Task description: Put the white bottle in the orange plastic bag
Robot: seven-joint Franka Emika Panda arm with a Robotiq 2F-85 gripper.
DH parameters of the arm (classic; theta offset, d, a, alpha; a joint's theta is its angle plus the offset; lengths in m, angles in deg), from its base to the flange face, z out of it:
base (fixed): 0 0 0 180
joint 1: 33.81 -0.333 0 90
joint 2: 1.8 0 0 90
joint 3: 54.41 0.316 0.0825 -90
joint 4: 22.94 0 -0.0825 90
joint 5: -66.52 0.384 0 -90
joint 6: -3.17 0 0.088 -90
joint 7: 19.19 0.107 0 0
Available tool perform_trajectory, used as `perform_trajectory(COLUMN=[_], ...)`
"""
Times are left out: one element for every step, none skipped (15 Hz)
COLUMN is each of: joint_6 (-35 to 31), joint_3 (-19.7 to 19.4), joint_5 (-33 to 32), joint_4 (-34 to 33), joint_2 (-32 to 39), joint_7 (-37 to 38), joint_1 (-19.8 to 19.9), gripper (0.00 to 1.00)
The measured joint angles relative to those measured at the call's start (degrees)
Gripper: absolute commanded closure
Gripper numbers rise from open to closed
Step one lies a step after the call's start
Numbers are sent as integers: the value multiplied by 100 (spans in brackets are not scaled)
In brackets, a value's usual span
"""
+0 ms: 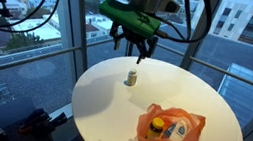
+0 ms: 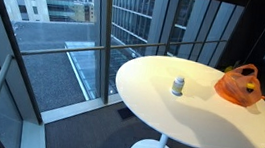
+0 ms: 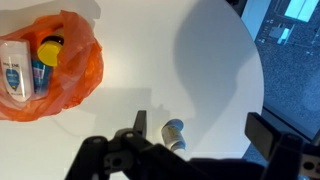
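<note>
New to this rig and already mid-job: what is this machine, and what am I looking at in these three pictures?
You are driving one robot arm ending in a two-finger gripper, the green and black part hanging above a round white table. Two pictures come from cameras standing off the robot; the third looks down from the wrist, its fingers dark along the bottom edge. On the table stand a small white bottle and, apart from it, an orange bag with containers already inside. The gripper is open and holds nothing.
</note>
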Motion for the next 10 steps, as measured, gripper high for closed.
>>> perform_trajectory(joint_6=[-122, -245, -396, -565, -736, -899, -1052, -1191, -1317, -1434], joint_3=[90, 177, 262, 345, 427, 504, 584, 663, 739, 812], joint_5=[5, 5, 5, 5, 5, 5, 5, 5, 3, -2], joint_4=[0, -2, -3, -4, -5, -7, -11, -23, -40, -70], joint_2=[29, 67, 123, 191, 273, 365, 467, 581, 697, 821], joint_7=[127, 265, 430, 593, 742, 887, 1021, 1142, 1255, 1366], joint_1=[-2, -4, -8, -12, -15, -18, -20, -23, -26, -32], gripper=[0, 0, 0, 0, 0, 0, 0, 0, 0, 0])
